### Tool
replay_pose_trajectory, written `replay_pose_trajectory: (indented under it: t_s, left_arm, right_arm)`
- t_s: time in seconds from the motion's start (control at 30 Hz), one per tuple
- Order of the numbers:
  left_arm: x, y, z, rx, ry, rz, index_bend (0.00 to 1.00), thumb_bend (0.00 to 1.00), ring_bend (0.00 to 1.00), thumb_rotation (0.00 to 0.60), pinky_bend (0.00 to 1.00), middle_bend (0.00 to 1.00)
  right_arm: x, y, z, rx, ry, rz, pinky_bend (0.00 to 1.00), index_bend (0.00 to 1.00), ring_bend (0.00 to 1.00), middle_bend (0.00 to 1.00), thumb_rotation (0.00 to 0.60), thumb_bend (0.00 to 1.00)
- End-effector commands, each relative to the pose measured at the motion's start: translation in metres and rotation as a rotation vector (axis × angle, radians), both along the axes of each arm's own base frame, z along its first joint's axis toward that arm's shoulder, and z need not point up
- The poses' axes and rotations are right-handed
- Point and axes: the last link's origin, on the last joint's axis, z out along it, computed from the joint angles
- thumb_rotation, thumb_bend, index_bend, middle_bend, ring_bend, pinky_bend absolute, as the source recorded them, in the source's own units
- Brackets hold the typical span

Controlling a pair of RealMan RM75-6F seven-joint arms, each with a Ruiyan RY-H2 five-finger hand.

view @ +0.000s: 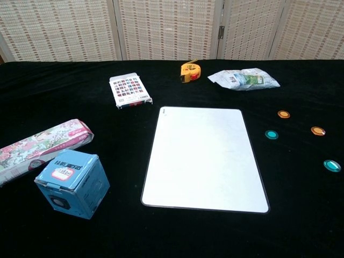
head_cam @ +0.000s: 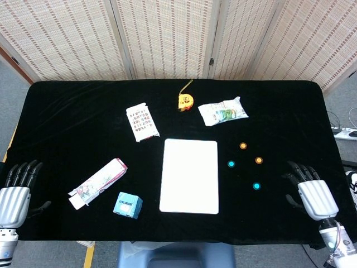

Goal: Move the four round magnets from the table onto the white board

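The white board (head_cam: pixel 189 176) (view: pixel 205 157) lies flat at the table's front centre with nothing on it. To its right lie two orange magnets (head_cam: pixel 243 146) (head_cam: pixel 259 160) (view: pixel 284 114) (view: pixel 318 130) and two teal magnets (head_cam: pixel 231 164) (head_cam: pixel 256 186) (view: pixel 272 134) (view: pixel 332 165). My right hand (head_cam: pixel 311 192) hovers open, palm down, over the table's front right, a little right of the nearest teal magnet. Over the table's front left corner, my left hand (head_cam: pixel 15 192) is open. The chest view shows neither hand.
A blue box (head_cam: pixel 128 205) and a long floral packet (head_cam: pixel 97 182) sit front left. A card pack (head_cam: pixel 141 121), a yellow tape measure (head_cam: pixel 185 101) and a white snack bag (head_cam: pixel 223 111) lie further back. Woven screens stand behind the table.
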Motion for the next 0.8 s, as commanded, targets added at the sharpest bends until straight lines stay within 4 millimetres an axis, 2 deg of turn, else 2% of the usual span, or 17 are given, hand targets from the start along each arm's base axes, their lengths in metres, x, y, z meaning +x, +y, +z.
replay_pose_trajectory:
  t_s: [0.03, 0.2, 0.47, 0.8]
  left_arm:
    - [0.0, -0.001, 0.0, -0.002, -0.001, 0.0, 0.01, 0.15, 0.06, 0.6, 0.0, 0.08]
    - [0.0, -0.002, 0.0, -0.005, -0.002, 0.0, 0.01, 0.15, 0.06, 0.6, 0.0, 0.08]
    - [0.0, -0.004, 0.0, -0.005, -0.004, 0.006, 0.01, 0.15, 0.06, 0.6, 0.0, 0.08]
    - [-0.002, -0.003, 0.0, -0.01, -0.01, 0.013, 0.01, 0.15, 0.06, 0.6, 0.0, 0.08]
  right_arm:
    - [0.001, -0.012, -0.017, 0.072, 0.007, 0.002, 0.12, 0.4, 0.09, 0.11, 0.6, 0.37]
    - [-0.004, -0.029, -0.041, 0.155, 0.0, -0.016, 0.12, 0.45, 0.09, 0.11, 0.6, 0.37]
    - [-0.008, -0.054, -0.072, 0.224, -0.005, -0.024, 0.12, 0.45, 0.09, 0.11, 0.6, 0.37]
    - [-0.013, -0.071, -0.09, 0.259, 0.014, -0.043, 0.12, 0.45, 0.09, 0.11, 0.6, 0.37]
